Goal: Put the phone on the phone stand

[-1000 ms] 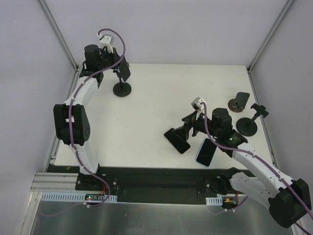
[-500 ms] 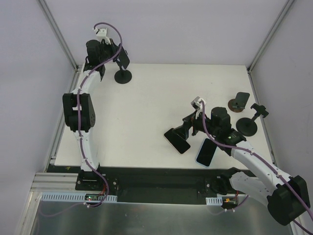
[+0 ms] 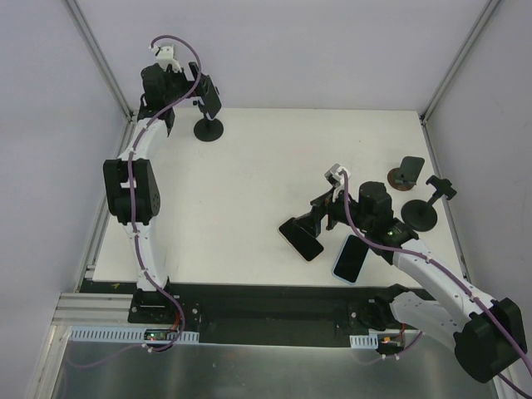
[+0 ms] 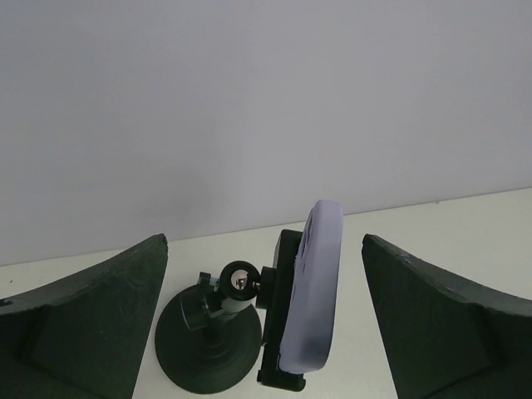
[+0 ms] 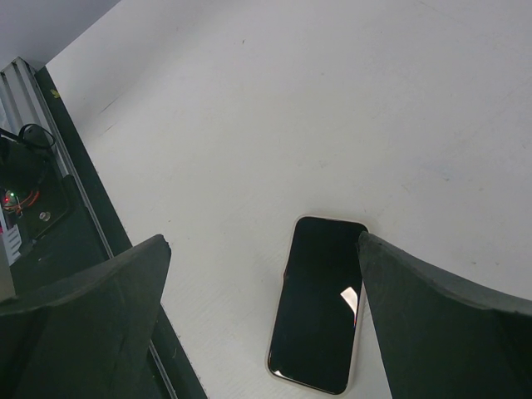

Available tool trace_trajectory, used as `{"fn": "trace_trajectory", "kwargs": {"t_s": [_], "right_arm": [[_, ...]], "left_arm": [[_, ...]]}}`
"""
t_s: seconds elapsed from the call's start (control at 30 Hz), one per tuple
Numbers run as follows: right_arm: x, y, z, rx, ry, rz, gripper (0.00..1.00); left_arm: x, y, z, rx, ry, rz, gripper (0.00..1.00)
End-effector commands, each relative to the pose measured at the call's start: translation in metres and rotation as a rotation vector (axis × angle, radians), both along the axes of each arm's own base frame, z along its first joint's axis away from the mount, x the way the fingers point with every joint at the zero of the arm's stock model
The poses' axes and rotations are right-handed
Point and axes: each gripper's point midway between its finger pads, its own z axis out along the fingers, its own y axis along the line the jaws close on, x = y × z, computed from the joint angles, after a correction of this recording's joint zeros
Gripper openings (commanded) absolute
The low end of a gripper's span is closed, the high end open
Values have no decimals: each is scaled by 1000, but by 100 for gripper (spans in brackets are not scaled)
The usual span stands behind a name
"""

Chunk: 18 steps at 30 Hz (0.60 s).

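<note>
Left gripper (image 4: 263,243): jaws wide, holding nothing. Lilac phone (image 4: 319,291) stands on edge in the gap between the jaws, a little toward the right finger (image 4: 449,328), and touches neither. It is clamped in the stand (image 4: 209,342). The stand's round base sits nearer the left finger (image 4: 83,328), on the table (image 3: 249,191) close to the back wall.

Right gripper (image 5: 263,239): jaws wide, holding nothing. Black phone (image 5: 318,303) lies flat, screen up, below the gap and toward the right finger (image 5: 453,332). From this view I cannot tell if they touch.

Blue phone (image 3: 350,258) lies flat just beside the right arm, behind those jaws. Two more stands (image 3: 407,174) sit beyond the arm, away from the jaws, with no phone in them.
</note>
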Motion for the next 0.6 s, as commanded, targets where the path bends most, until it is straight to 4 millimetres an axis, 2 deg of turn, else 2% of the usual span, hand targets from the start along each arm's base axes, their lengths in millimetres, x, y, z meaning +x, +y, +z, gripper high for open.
{"fn": "trace_trajectory", "kwargs": {"t_s": [0.0,0.03,0.1,0.13,0.2,0.23,0.3,0.33,0.37,0.4,0.43,0.47,0.5,0.53,0.57], "right_arm": [[6,2,19,42,-49,-9,98],[7,1,19,44,-40,-21,98],[14,-3,22,36,-32,-73,98],[16,-5,16,25,20,-107,98],[24,-12,12,7,59,-189,98],[25,-14,12,11,89,-219,98],[29,-19,12,32,126,-282,98],[29,-20,12,36,141,-295,98],[29,-21,16,46,152,-308,98],[32,-24,18,43,150,-337,98],[28,-32,7,-3,195,-364,98],[31,-37,15,-12,191,-395,98],[36,-50,13,-44,188,-463,98],[32,-59,8,-84,210,-493,99],[36,-68,14,-96,198,-531,99]], "left_arm": [[-26,4,85,-24,-118,25,99],[-34,4,96,-28,-125,32,99],[-45,10,95,-54,-69,78,98],[-59,11,103,-67,-54,93,98],[-77,16,98,-129,21,142,97],[-97,14,97,-146,43,144,96],[-122,6,93,-204,81,152,95],[-144,6,85,-212,103,156,95],[-157,-13,82,-213,116,122,95],[-177,-34,90,-212,107,77,95],[-189,-50,66,-199,164,39,95],[-200,-65,62,-180,178,-12,95],[-218,-94,64,-166,186,-92,94],[-230,-110,51,-147,221,-148,94],[-238,-122,47,-110,221,-194,94]]}}
